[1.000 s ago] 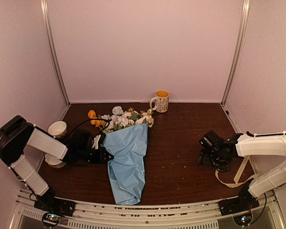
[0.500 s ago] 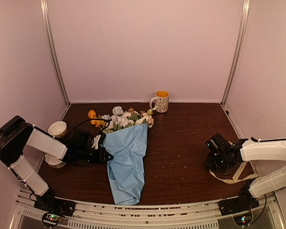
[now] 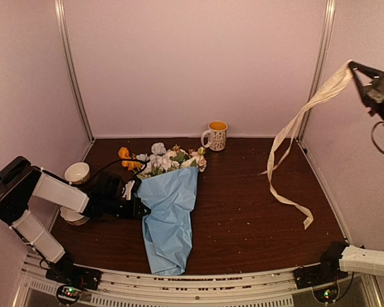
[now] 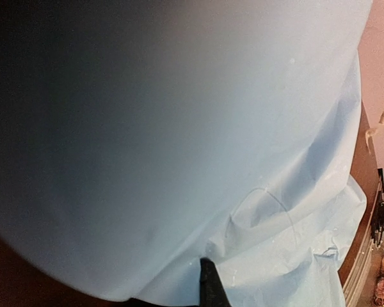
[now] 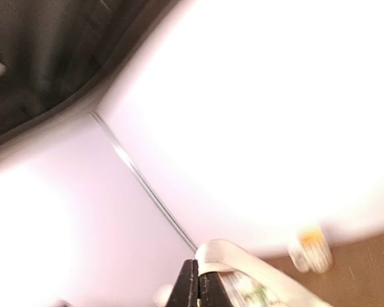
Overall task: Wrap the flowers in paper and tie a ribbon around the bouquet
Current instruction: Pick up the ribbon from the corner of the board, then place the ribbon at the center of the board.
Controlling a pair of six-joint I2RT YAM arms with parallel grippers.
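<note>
1. Whereas a second ago our right hand [image 3: 354, 66] hung low and wide open over the right side of the dark brown wooden counter [image 3: 243, 217], it is now clamped shut on one end of the long flat cream fabric ribbon [image 3: 294, 128] and raised high against the right wall.
2. We see the ribbon dangling from it in a loose twist, with its far end trailing down to the counter well to the right of the bouquet.
3. Our right wrist view confirms the pinch, with the strip looping out from between the closed fingertips [image 5: 195, 288].
4. We read this as the ribbon secured and ready to be carried across for tying.
5. Our left hand [image 3: 136, 208] has not moved. It is closed tight at the left edge of the blue tissue-paper cone of the bouquet [image 3: 173, 217], though we cannot tell whether a fold is actually pinched.
6. The bouquet lies mid-left on the counter, with the white, pink and orange artificial flowers [image 3: 160, 158] poking out of its far end.
7. A white patterned mug with an orange inside [image 3: 216, 135] stands by the back wall, and a small white bowl [image 3: 77, 173] sits behind our left arm. Neither is between the ribbon and the bouquet.
8. We judge the real obstacle to be the slack, twisting strip, which could snag or drag as it swings over.
</note>
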